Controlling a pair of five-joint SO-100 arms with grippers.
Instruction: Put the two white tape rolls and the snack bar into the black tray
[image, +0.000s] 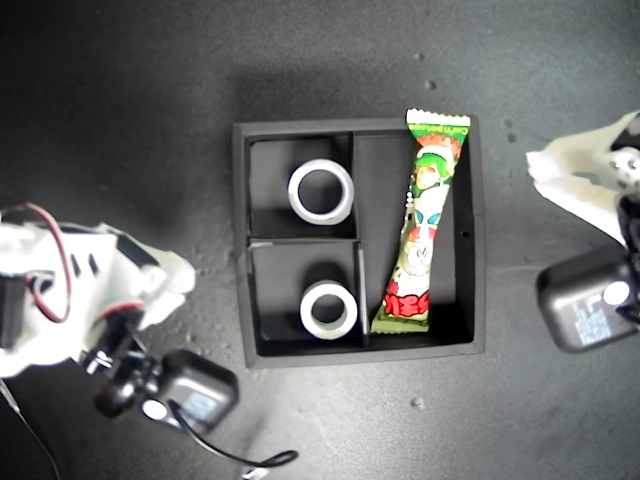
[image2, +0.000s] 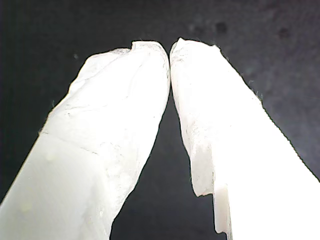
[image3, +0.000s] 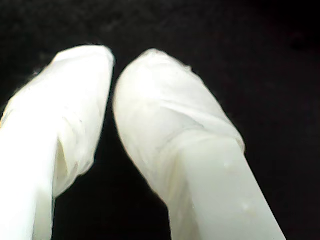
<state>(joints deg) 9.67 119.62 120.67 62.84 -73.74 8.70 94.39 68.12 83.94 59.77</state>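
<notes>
The black tray (image: 240, 240) lies in the middle of the exterior view. The larger white tape roll (image: 297, 192) rests flat in its upper left compartment. The second white tape roll (image: 308, 312), with a greyer core, rests in the lower left compartment. The snack bar (image: 425, 215) lies slightly slanted along the long right compartment. My first gripper (image2: 170, 50) is shut, tips touching, over bare dark surface. My second gripper (image3: 114, 62) is shut with nothing between its fingers. None of the task's objects show in either wrist view.
One arm (image: 120, 290) with a black camera block (image: 195, 390) sits at the exterior view's lower left, away from the tray. Another arm (image: 575, 185) with a black block (image: 585, 305) stands at the exterior view's right edge. The dark tabletop (image: 120, 120) surrounds the tray.
</notes>
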